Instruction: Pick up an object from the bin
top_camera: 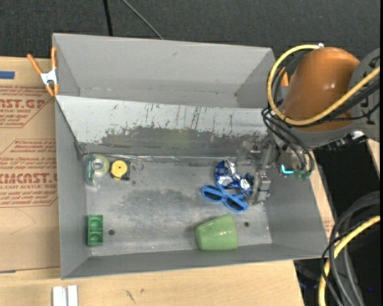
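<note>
We see the gripper (262,193) low in the right part of the grey metal bin (153,69), below the arm's orange cover (319,85) and its yellow and black cables (277,116). It sits at the right end of a pair of blue sunglasses (225,198), which lies flat on the bin floor right of centre, towards the front. We cannot tell whether the gripper touches the sunglasses, and we cannot tell whether its grasp is released or clenched. Nothing is visibly held in it.

Just behind the sunglasses, and touching or overlapping them, lies a small crumpled blue and white thing (227,173); its kind is unclear to us. In front of the sunglasses, near the front wall, a pale green cup (217,233) lies on its side with its mouth turned right.

The other 3 things are well apart from the gripper, at the bin's left side. A small yellow disc (119,169) lies beside a pale, greenish round thing (97,167) near the back of the floor. A green block (94,229) lies in the front left corner.
</note>
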Action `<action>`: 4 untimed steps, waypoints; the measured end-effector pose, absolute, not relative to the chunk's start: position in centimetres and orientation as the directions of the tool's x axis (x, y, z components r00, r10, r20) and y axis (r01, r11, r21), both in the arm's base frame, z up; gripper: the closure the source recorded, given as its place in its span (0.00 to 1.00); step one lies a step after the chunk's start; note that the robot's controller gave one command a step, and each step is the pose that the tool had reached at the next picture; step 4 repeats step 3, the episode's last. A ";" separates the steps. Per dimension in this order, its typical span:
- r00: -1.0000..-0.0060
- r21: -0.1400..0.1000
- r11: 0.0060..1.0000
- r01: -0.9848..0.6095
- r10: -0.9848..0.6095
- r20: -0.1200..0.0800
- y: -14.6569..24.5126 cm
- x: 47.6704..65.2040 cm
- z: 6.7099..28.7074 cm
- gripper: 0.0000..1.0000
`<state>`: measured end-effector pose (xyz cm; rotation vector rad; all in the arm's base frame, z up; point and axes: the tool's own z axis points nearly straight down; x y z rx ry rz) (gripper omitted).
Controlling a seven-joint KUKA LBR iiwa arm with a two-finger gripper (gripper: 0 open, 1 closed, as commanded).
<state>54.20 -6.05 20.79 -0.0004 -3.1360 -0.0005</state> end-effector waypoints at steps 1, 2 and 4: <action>-0.999 0.001 0.999 -0.051 -0.051 0.002 -5.5 56.4 7.5 0.00; -0.999 0.000 0.999 -0.052 -0.052 -0.002 -5.5 56.6 7.9 1.00; -0.996 -0.002 0.996 -0.084 -0.084 -0.010 -5.3 55.3 21.8 1.00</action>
